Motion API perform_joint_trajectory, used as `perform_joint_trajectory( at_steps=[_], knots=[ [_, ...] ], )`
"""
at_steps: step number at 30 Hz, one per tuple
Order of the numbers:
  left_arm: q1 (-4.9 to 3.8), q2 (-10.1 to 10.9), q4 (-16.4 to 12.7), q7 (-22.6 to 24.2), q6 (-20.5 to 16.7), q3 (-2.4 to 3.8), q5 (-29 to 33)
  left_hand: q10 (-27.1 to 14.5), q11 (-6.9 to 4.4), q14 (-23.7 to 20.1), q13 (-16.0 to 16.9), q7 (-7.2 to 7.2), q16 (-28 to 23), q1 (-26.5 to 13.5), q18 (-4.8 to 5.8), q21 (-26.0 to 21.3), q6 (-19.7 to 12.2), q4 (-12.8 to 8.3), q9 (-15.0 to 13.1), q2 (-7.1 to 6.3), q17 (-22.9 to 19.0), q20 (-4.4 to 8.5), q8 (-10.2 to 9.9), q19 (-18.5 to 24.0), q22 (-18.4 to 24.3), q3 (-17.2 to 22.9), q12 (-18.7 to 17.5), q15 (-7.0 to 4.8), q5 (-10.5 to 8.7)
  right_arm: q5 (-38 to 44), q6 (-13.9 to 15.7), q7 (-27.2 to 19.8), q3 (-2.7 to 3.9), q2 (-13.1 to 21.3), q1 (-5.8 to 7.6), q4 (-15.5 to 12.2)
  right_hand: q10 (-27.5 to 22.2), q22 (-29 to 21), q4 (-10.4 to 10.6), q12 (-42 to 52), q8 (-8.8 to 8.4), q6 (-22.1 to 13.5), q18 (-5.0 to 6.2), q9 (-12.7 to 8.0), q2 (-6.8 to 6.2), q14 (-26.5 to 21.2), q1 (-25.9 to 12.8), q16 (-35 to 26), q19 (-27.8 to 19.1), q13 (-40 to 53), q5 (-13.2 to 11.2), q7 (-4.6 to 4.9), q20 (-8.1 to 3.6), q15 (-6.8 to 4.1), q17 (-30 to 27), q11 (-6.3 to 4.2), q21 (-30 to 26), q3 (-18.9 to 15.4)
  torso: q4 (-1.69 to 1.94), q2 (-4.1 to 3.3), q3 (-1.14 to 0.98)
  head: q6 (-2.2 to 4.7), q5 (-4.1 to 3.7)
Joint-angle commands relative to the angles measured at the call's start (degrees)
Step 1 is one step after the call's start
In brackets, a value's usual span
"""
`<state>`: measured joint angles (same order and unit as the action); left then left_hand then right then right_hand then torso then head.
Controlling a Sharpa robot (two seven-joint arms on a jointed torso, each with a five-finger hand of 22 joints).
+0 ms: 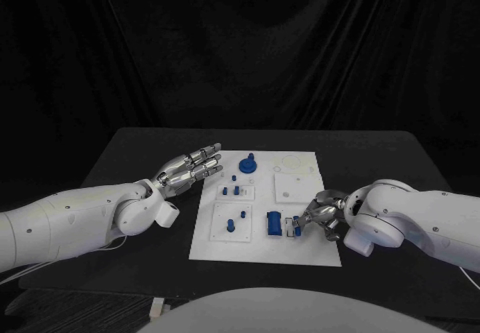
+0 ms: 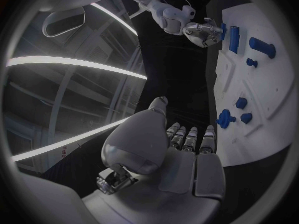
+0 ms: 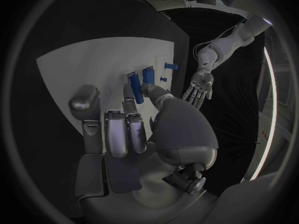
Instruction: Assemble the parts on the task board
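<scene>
The white task board (image 1: 300, 246) lies mid-table. My right hand (image 1: 322, 214) is at its near right edge, and thumb and a finger pinch a thin blue part (image 1: 294, 227) standing just right of a blue block (image 1: 273, 223). The right wrist view shows that thin part (image 3: 134, 84) between the fingertips, next to the block (image 3: 148, 74). My left hand (image 1: 190, 168) hovers open, fingers spread, over the board's far left edge, holding nothing. On the board near it are a round blue part (image 1: 248, 165), small blue pieces (image 1: 232, 189) and a blue peg (image 1: 231, 224).
A raised white square panel (image 1: 292, 187) and a ring outline (image 1: 292, 163) take up the board's far right. Black table (image 1: 400, 159) surrounds the board, with free room on both sides. Dark curtains hang behind.
</scene>
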<state>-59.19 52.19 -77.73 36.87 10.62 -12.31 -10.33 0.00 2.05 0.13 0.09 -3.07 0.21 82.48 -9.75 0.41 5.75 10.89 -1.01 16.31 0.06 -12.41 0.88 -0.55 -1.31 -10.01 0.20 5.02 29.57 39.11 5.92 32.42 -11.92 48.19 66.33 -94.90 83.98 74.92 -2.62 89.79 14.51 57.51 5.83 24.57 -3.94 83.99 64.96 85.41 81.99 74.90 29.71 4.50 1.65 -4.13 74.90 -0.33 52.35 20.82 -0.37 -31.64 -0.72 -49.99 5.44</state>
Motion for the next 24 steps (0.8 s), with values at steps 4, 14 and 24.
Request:
perform_joint_trajectory(
  at_steps=[4, 14, 24],
  knots=[
    [0.08, -0.05, -0.11, 0.54, 0.74, 0.05, 0.33, 0.00, 0.53, -0.13, -0.09, -0.33, -0.21, 0.53, -0.56, 0.09, -0.09, -0.38, -0.07, -0.13, -0.06, -0.39, 0.39, -0.04, -0.10, 0.02, -0.20, -0.10, 0.26, -2.22, 1.29, 0.53, 0.00, -0.90, -0.79, 1.39, 6.02, 6.15, -5.93, 0.21, 0.18, -0.68, 0.84, -0.14, 0.20, 4.18, -0.99, -0.18, -0.06, 15.10, -1.40, 0.01, 0.34, 0.08, 5.39, 0.21, -0.48, 6.46, 0.00, 0.02, 0.00, -0.01, 0.04],
    [0.08, -0.13, -0.13, 0.52, 0.89, 0.05, 0.33, 0.00, 0.53, -0.13, -0.09, -0.33, -0.21, 0.53, -0.56, 0.09, -0.09, -0.38, -0.07, -0.13, -0.06, -0.39, 0.39, -0.04, -0.10, 0.02, -0.20, -0.10, 0.26, 1.74, 0.44, 0.96, 0.00, -2.10, -1.29, 2.69, 6.02, 5.89, -4.46, 0.21, 0.41, -1.45, 0.99, -0.58, 0.32, 4.05, -2.45, -0.49, -0.28, 15.10, -5.43, -0.06, 0.42, 0.10, 4.75, 0.19, -1.42, 5.34, -0.03, 0.01, 0.00, -0.01, 0.07],
    [0.09, -0.11, -0.12, 0.46, 0.96, 0.05, 0.33, 0.00, 0.57, -0.13, -0.09, -0.37, -0.21, 0.54, -0.57, 0.10, -0.10, -0.49, -0.07, -0.09, -0.06, -0.40, 0.38, -0.06, -0.12, 0.10, -0.20, -0.09, 0.32, 2.81, 0.92, 0.70, 0.00, -2.44, -1.43, 2.80, 6.02, 5.78, -2.90, 0.21, 0.70, -1.65, 1.04, -0.85, 0.27, 4.04, -3.71, -0.54, -0.37, 15.10, -6.22, -0.13, 0.43, 0.09, 4.63, 0.16, -1.84, 3.48, -0.02, 0.00, 0.01, -0.01, 0.05]
  ],
)
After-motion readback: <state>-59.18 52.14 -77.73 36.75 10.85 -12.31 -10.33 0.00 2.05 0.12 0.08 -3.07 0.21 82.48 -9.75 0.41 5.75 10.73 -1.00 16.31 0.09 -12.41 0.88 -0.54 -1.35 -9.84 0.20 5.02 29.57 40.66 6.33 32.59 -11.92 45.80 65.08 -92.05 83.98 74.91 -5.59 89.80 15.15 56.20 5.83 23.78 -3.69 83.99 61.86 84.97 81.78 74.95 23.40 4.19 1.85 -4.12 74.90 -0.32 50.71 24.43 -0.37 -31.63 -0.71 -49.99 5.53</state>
